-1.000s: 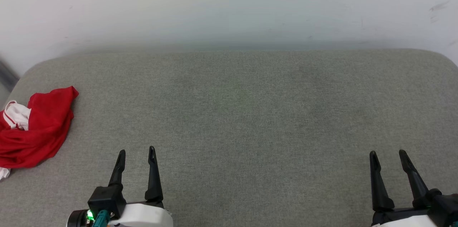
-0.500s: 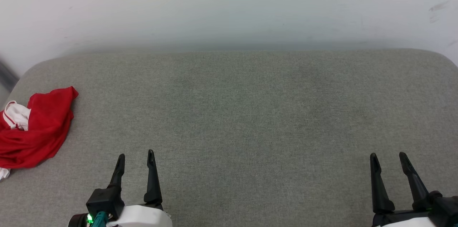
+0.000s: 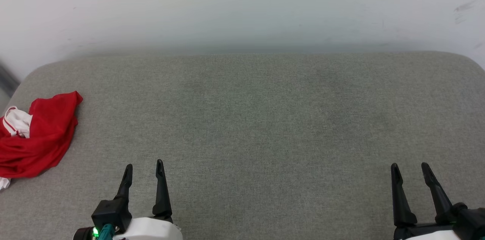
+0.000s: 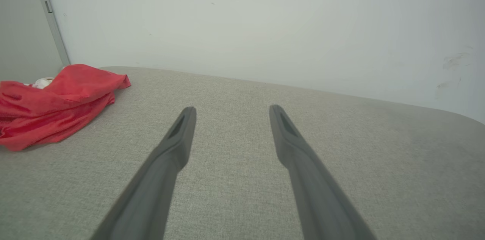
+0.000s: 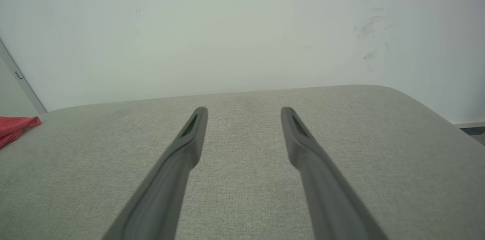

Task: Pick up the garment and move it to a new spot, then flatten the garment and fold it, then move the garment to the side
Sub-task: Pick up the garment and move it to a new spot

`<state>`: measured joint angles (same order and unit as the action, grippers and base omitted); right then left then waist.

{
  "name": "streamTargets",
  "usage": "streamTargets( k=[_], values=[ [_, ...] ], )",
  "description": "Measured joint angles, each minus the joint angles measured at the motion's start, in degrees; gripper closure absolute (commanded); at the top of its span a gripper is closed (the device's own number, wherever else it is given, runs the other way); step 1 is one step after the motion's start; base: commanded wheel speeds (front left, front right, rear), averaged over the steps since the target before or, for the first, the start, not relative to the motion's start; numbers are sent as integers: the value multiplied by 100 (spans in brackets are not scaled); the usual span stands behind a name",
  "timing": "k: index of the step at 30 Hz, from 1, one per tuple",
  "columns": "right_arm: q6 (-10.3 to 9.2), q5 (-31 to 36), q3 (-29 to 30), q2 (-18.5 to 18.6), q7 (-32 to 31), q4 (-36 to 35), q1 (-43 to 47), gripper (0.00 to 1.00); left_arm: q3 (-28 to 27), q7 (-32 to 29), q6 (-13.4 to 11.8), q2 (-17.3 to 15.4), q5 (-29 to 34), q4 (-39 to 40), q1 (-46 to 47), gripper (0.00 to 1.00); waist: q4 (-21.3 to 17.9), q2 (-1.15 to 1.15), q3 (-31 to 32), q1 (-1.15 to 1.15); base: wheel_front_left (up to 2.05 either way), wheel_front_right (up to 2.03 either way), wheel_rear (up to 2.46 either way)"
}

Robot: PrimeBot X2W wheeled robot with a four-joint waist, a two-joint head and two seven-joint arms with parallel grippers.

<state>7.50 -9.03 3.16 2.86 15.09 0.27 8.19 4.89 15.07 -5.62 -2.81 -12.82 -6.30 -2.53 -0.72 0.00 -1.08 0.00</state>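
lying bunched, garment point(image 3: 39, 139) on grey cushion point(image 3: 265, 119), far l. edge

Grey fabric cushion point(image 3: 265, 119) against scuffed white wall point(image 3: 242, 5)

Soft, even light is casting barely any shadow. The left gripper point(image 4: 232, 108) and right gripper point(image 5: 244, 109) are blurring toward their bases; beyond their tips the grey surface point(image 4: 341, 137) is showing crisp.

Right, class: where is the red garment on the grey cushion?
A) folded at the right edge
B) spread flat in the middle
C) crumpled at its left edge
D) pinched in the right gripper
C: the garment lies bunched at the left edge of the cushion.
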Motion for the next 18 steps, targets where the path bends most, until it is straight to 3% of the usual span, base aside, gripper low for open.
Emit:
streamTargets(
  k=[8, 18],
  values=[
    [0, 12, -25, 0, 0, -30, 4, 0, -15, 0, -46, 0, 13, 1, 8, 0, 135, 0, -13, 0, 0, 0, 0],
    [0, 54, -87, 0, 0, -75, 7, 0, -137, 0, -93, -1, 97, 36, 32, 0, 596, 0, -49, 0, 0, 0, 0]
  ],
)
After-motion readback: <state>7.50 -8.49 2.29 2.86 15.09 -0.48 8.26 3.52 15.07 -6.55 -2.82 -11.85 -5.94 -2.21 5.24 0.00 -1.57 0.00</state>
